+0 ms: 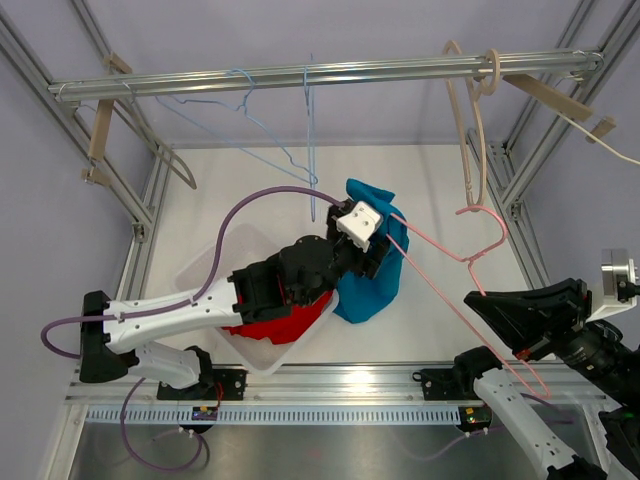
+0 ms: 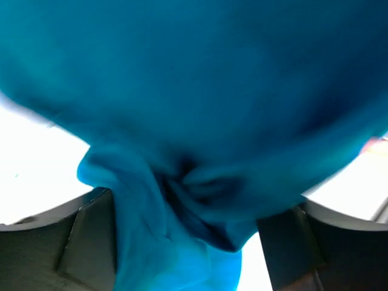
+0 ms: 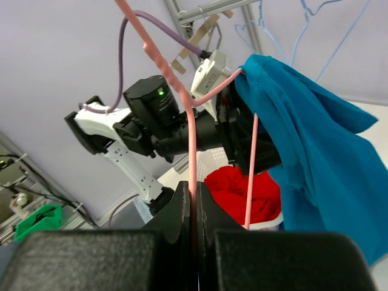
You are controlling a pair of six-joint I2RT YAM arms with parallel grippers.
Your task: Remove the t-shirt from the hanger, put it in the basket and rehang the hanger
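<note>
Table (image 1: 420,180) white, metal-framed; left gripper (image 2: 188,236) closes on t-shirt (image 1: 375,290), right gripper (image 3: 195,206) pinches hanger (image 3: 191,139).

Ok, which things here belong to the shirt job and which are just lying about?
In the job: blue t-shirt, pink hanger, left gripper closing on the shirt, right gripper clamping the hanger.
Lying about: red cloth, clear bin, blue wire hangers, wooden hangers.

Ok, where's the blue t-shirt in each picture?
Top external: the blue t-shirt is in the middle, right of the white bin.
Left wrist: the t-shirt fills nearly the whole picture, bunched between the left gripper's fingers.
Right wrist: the t-shirt hangs on the right side.
Shared landmark: the pink hanger, clear in the top and right wrist views.
</note>
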